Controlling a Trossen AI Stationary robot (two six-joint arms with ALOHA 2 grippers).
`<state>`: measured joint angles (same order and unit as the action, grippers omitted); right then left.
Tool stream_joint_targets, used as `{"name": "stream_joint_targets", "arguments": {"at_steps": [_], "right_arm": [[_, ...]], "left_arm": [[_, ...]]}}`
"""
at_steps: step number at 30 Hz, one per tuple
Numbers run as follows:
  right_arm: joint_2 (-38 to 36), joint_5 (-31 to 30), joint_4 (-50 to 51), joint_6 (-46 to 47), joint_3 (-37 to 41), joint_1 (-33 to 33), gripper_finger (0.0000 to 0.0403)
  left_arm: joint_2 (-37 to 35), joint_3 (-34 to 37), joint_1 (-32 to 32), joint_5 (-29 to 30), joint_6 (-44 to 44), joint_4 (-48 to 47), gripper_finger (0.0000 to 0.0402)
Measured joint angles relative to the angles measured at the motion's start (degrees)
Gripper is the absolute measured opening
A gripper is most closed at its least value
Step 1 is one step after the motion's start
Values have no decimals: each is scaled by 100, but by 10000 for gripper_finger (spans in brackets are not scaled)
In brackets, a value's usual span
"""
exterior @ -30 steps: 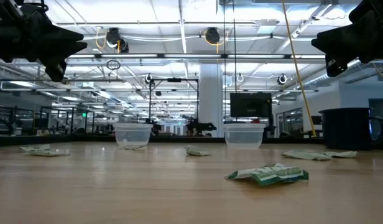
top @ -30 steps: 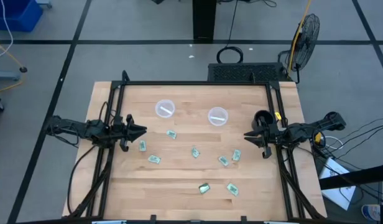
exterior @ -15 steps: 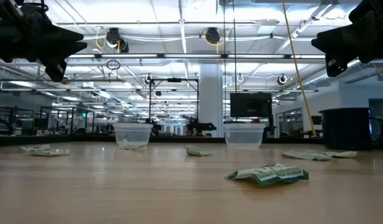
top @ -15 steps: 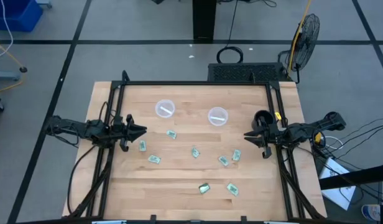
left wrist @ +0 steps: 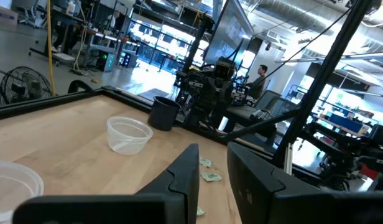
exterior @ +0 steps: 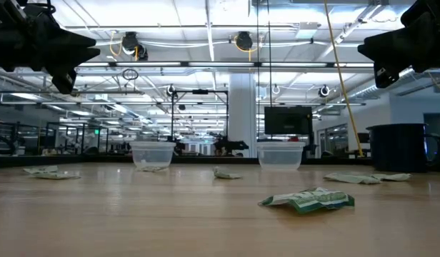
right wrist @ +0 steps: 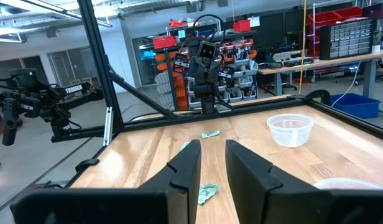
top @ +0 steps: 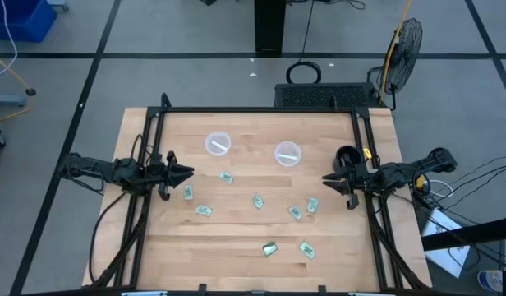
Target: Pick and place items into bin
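Take the left clear cup [top: 218,144] as the mark. Farthest from it, at the near edge of the wooden table [top: 236,238], lie 2 small green packets: one [top: 270,248] with its long side running across the table, and one [top: 306,248] beside it, turned slantwise. In the low view the nearest packet [exterior: 308,200] lies crumpled and flat.

Closer to the cup, 5 more packets lie in a loose row across the middle: one [top: 188,193] pointing toward the cup, one [top: 204,210] lying crosswise, one [top: 258,201] slanted, and 2 [top: 296,212] [top: 312,205] close together on the right. The closest packet [top: 227,178] lies just below the cup, slanted. All are flat and well apart from both grippers.

The right clear cup [top: 287,153] stands beside the left one. A black mug [top: 347,156] stands further right.

The left gripper [top: 186,173] hangs above the table's left side, fingers parted, holding nothing. The right gripper [top: 328,181] hangs at the right side, fingers parted, holding nothing.
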<state>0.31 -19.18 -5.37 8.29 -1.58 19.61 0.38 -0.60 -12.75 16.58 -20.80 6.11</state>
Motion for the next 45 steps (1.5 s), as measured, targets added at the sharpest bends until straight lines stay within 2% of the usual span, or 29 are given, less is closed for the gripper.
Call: {"name": "stream_joint_targets", "arguments": {"at_steps": [3, 8, 13, 15, 21, 26, 33, 40, 45], "right_arm": [[-1, 0, 0, 0, 0, -1, 70], [0, 0, 1, 0, 0, -1, 70], [1, 0, 1, 0, 0, -1, 70], [0, 0, -1, 0, 0, -1, 70], [-1, 0, 0, 0, 0, -1, 70], [1, -2, 1, 0, 0, -1, 70], [0, -4, 1, 0, 0, -1, 70], [0, -8, 1, 2, 0, 0, 70], [-1, -10, 0, 0, 0, 1, 70]], "left_arm": [[-1, 0, 2, 14, 38, 5, 88], [0, 0, 2, 485, 243, 203, 88], [-2, 0, 2, 1558, 269, 411, 88], [0, 0, 2, 1803, 269, 403, 88], [0, 0, 2, 1963, 532, 378, 88], [0, 0, 2, 1952, 97, 103, 88], [0, 0, 2, 1954, 55, -33, 88], [0, -2, 2, 1954, 80, 47, 88], [0, 0, 2, 1956, 128, 557, 88]]}}
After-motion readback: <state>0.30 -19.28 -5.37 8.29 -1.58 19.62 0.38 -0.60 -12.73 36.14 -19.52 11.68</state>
